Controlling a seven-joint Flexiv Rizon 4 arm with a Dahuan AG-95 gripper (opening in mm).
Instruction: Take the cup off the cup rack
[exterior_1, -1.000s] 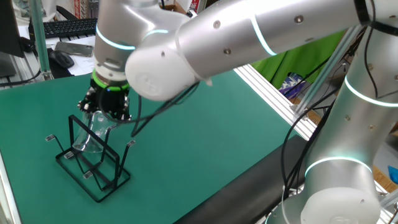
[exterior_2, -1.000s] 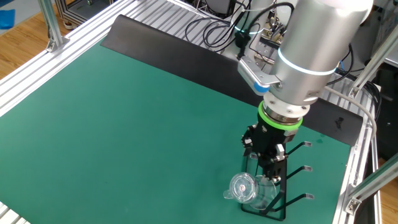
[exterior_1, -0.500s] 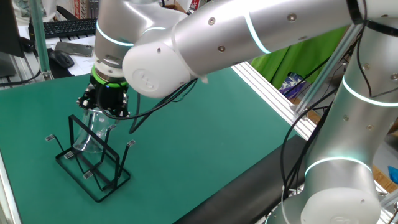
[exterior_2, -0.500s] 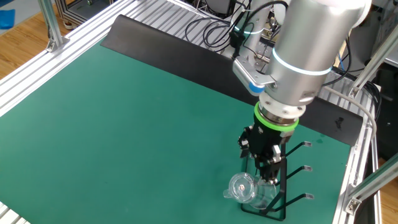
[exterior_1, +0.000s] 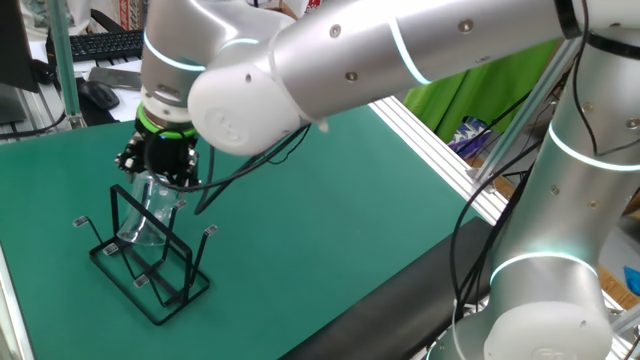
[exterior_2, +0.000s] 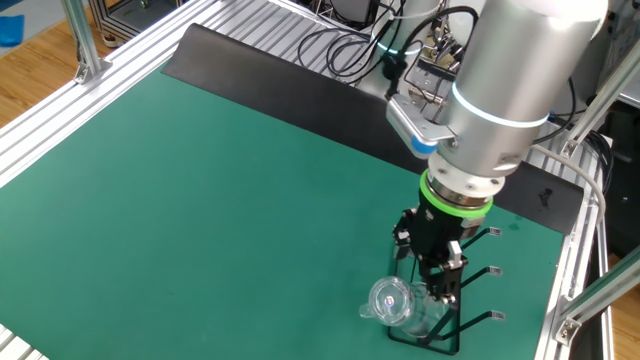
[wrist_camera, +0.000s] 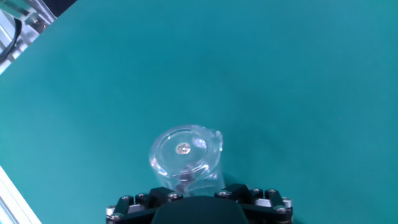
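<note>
The green mat (exterior_2: 200, 180) lies open on all sides of the cup rack (exterior_1: 150, 262). Upright prongs (exterior_1: 208, 238) flank the cup (exterior_2: 392, 302). The gripper (exterior_2: 437, 272) occupies the space directly above; side access is limited by the wire frame.

fingers (exterior_2: 447, 287) over cup (exterior_2: 395, 303); cup on cup rack (exterior_2: 478, 272); green mat (exterior_2: 200, 190)
</note>
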